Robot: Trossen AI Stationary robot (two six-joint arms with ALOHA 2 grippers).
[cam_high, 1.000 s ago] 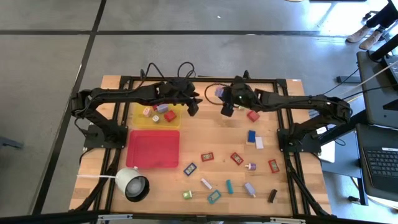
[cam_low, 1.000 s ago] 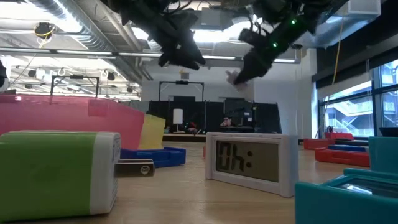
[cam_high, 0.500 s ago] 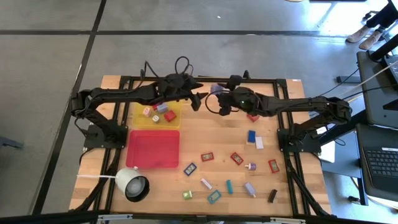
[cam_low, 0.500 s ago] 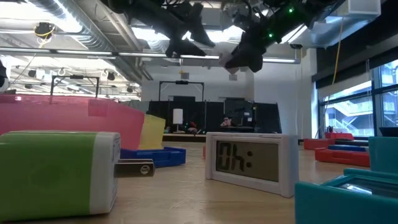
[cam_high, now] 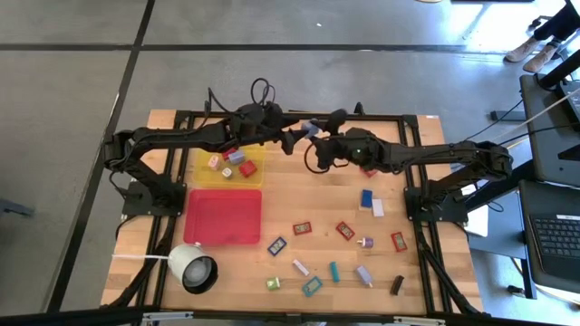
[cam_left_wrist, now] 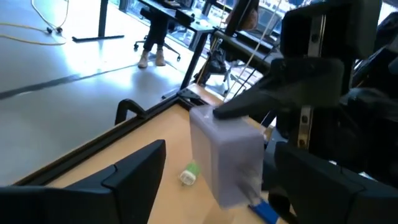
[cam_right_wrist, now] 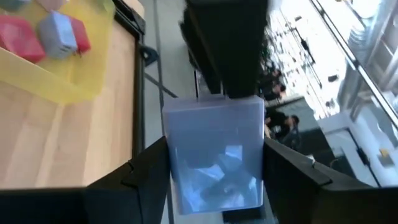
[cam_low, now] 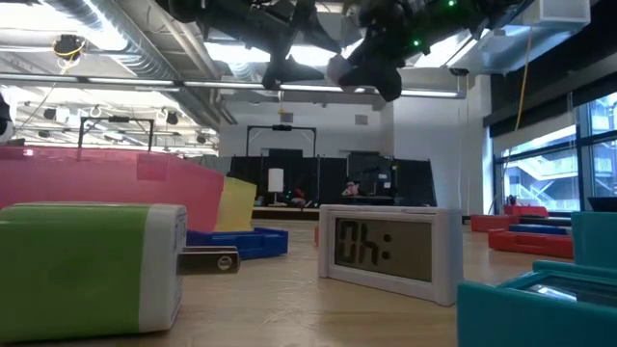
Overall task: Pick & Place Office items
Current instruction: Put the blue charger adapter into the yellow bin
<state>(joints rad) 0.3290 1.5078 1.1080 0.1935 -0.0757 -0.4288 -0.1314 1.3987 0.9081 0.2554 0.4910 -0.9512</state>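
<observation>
You had both arms raised above the far edge of the tabletop (cam_high: 299,195), meeting tip to tip for what looked like a handover. On the left, the left gripper (cam_high: 292,139) had its jaws spread wide, the pale lilac block (cam_left_wrist: 227,158) between them but not yet pinched. The right gripper (cam_high: 314,129) gripped that block, its jaws clenched on both sides. Below and left, the yellow tray (cam_high: 258,175) already held a few pieces, probably the block's destination. More office items (cam_high: 302,227) lay scattered nearer the front.
</observation>
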